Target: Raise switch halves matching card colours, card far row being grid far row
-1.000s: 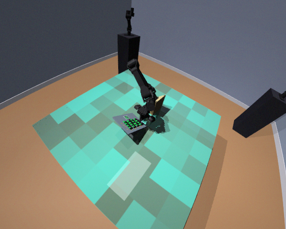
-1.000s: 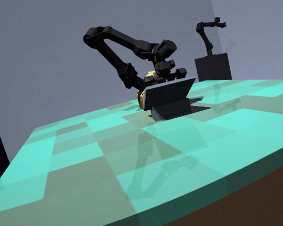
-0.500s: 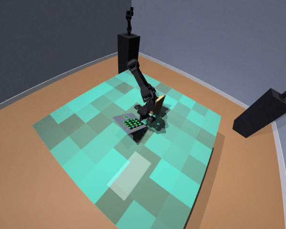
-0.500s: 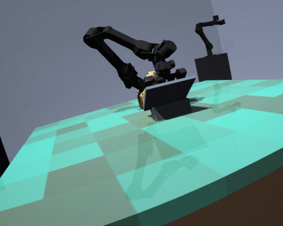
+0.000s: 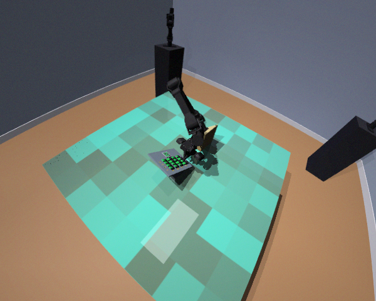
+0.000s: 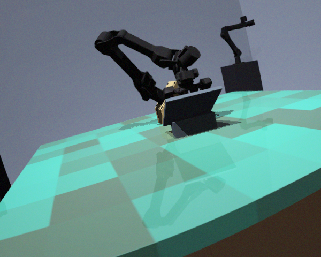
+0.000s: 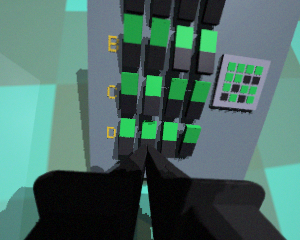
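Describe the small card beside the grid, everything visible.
The card is a light grey square lying flat on the grey panel, just right of rows B and C in the wrist view. It carries a four-by-four grid of small squares, mostly green, with five dark grey ones in its lower three rows. Nothing touches it.
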Tool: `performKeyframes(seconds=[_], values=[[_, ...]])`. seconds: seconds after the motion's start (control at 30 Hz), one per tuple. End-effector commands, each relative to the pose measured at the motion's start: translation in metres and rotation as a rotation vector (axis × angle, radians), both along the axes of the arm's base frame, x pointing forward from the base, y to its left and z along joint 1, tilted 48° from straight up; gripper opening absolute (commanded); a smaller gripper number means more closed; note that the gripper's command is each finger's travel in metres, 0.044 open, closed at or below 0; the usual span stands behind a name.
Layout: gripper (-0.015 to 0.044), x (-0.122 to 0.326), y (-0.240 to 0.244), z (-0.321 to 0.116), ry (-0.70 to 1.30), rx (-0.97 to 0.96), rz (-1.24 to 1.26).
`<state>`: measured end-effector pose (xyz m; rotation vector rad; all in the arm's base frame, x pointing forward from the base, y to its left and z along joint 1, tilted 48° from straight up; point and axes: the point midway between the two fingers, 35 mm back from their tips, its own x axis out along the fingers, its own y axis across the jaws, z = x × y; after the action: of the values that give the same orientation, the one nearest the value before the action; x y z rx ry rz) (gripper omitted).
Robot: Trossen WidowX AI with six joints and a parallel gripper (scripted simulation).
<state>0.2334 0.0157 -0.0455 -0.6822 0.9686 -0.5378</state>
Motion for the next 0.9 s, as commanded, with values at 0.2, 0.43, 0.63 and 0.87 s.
performKeyframes(seconds=[0.2, 0.43, 0.63, 0.87], values=[[0.0000, -0.0002, -0.0021, -0.0005, 0.002, -0.007, 0.002], [0.0000, 0.0003, -0.0028, -0.0011, 0.002, -0.007, 0.002], [0.0000, 0.0006, -0.0034, -0.0015, 0.002, -0.007, 0.002], [0.0000, 0.0010, -0.0040, -0.0020, 0.002, -0.007, 0.002]])
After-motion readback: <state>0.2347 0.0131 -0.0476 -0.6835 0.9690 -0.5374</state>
